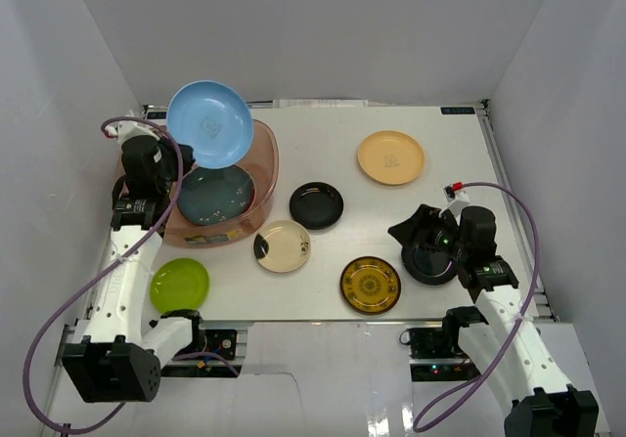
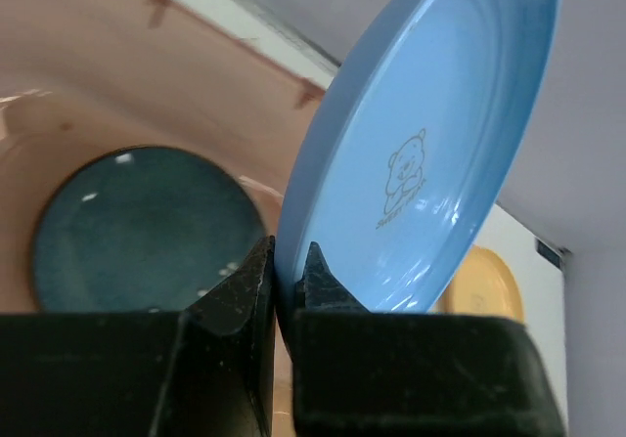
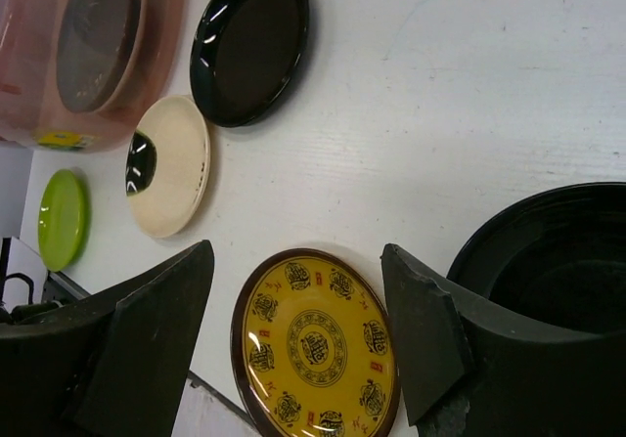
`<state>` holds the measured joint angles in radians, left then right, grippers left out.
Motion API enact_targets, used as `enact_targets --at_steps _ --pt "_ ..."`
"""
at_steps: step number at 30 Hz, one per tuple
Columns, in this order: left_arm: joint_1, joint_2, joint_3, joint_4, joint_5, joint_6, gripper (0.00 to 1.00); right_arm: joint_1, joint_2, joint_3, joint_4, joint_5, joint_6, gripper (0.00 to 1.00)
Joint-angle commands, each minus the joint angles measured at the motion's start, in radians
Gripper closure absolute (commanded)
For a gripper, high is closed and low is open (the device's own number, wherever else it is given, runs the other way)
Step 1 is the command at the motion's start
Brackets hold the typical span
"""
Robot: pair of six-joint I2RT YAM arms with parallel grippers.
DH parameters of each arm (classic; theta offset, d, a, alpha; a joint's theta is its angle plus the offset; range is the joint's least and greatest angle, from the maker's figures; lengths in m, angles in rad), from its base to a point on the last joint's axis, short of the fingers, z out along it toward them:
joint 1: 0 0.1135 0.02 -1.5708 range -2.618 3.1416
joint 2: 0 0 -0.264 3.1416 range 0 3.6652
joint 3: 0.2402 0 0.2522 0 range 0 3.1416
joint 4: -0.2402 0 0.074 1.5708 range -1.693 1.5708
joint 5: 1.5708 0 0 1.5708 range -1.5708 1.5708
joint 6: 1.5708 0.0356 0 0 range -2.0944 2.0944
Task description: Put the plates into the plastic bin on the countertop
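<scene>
Blue round plastic plate point(image 2: 430, 144), printed with a small bear, stands nearly on edge, its lower rim pinched between the closed fingers of the left gripper point(image 2: 286, 261). Its face tilts up and away from the jaws, so it is close to upright rather than level. Below the fingers, and to their left in the wrist view, lies the large translucent reddish-brown plastic bin point(image 2: 147, 95). A dark teal round plate point(image 2: 147, 227) sits flat on its floor.

From above, the held plate hangs over the far part of the bin, its upper part reaching past the far rim. The plate probably needs tipping toward level before release, or it may land on edge against the wall.

The right gripper point(image 3: 295, 256) is spread wide and holds nothing. It hovers near a black round dish point(image 3: 558, 261) and a yellow patterned plate point(image 3: 315, 344). Farther out on the white countertop point(image 1: 323, 144) rest a glossy black plate point(image 1: 316, 205), a cream plate point(image 1: 283, 245) and a yellow-orange plate point(image 1: 390, 156). A lime green plate point(image 1: 180, 284) lies at the near left edge.
</scene>
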<state>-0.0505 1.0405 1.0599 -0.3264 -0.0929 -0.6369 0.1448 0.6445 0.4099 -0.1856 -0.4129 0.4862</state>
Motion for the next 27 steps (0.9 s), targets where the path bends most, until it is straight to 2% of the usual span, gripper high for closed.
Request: enact_targets --at_steps 1,4,8,10,16,17,19,20,27 --pt "0.124 0.024 -0.093 -0.045 0.031 -0.035 1.0 0.003 0.01 0.01 0.032 0.035 -0.017 0.25" --pt "0.135 0.053 -0.147 -0.036 0.002 -0.047 1.0 0.004 0.067 0.039 0.046 0.124 -0.02 0.25" --pt "0.136 0.069 -0.205 -0.011 -0.036 -0.052 1.0 0.002 0.234 0.111 0.057 0.268 -0.058 0.2" --pt "0.135 0.09 -0.219 -0.007 -0.031 -0.043 0.95 0.002 0.291 0.15 0.096 0.325 -0.055 0.2" --pt "0.135 0.15 -0.218 -0.025 -0.019 -0.018 0.66 0.001 0.538 0.263 0.173 0.413 -0.029 0.2" --pt "0.135 0.147 -0.227 -0.016 -0.013 -0.017 0.44 -0.001 0.603 0.301 0.213 0.475 -0.031 0.2" --pt "0.135 0.142 -0.232 -0.013 -0.019 -0.012 0.23 -0.022 0.667 0.34 0.221 0.503 -0.031 0.19" --pt "0.135 0.133 -0.229 -0.013 -0.021 -0.006 0.03 -0.031 0.72 0.357 0.236 0.514 -0.029 0.19" --pt "0.135 0.057 -0.2 -0.013 0.019 0.031 0.02 -0.086 0.949 0.516 0.256 0.508 0.011 0.21"
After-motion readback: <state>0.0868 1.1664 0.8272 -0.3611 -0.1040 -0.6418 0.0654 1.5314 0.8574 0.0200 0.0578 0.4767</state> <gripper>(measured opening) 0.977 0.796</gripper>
